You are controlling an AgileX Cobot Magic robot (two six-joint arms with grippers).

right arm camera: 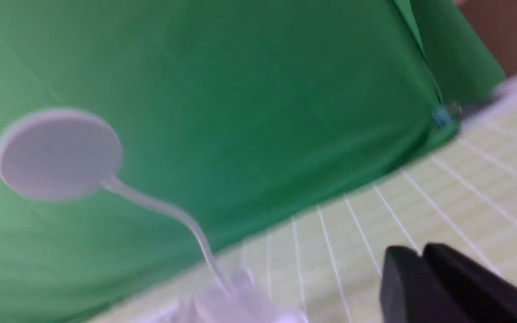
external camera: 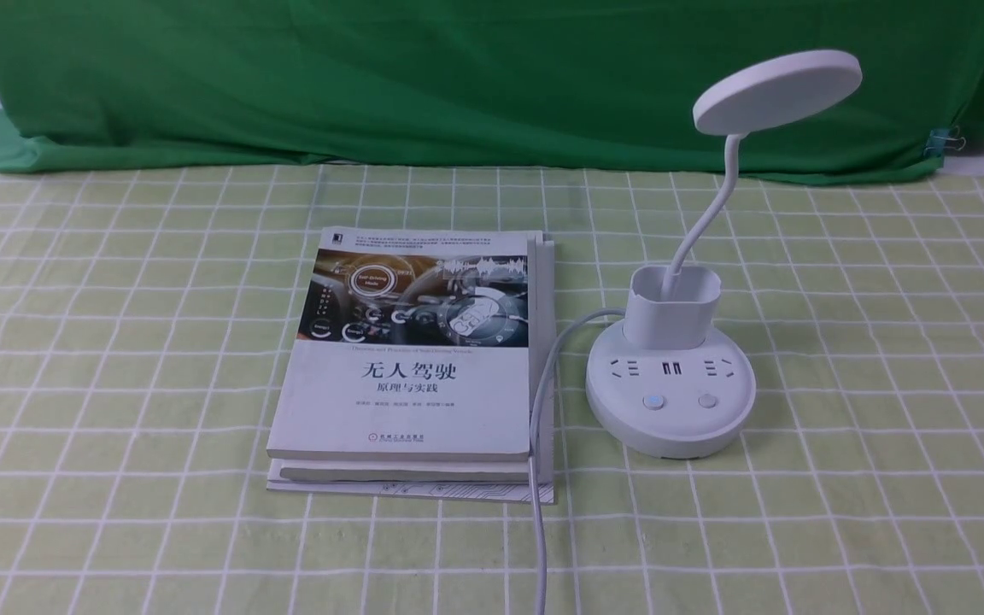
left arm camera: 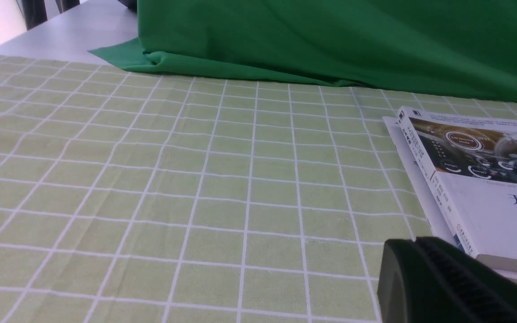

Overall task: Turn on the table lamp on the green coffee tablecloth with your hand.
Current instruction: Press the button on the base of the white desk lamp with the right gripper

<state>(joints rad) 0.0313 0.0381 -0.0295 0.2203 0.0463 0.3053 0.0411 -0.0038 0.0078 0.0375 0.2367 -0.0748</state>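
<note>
We see the table lamp (external camera: 670, 376) on the green coffee tablecloth (external camera: 116, 342), books (external camera: 411, 376) just left of it, our left gripper (left arm camera: 416, 244) pressed together and right gripper (right arm camera: 421, 255) still slightly open.

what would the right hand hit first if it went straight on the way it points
Probably nothing near: the right hand points past the lamp, not at it, over the tablecloth toward the green backdrop. The view is blurred, so depth is unsure.

Counter (left arm camera: 61, 31) was covered by the green coffee tablecloth (external camera: 116, 384), two stacked books (external camera: 411, 401) were laid centrally, the table lamp (external camera: 671, 393) was stood just right, its cord (external camera: 537, 512) was trailed between, the far edge was draped with backdrop fabric (external camera: 458, 85).
</note>
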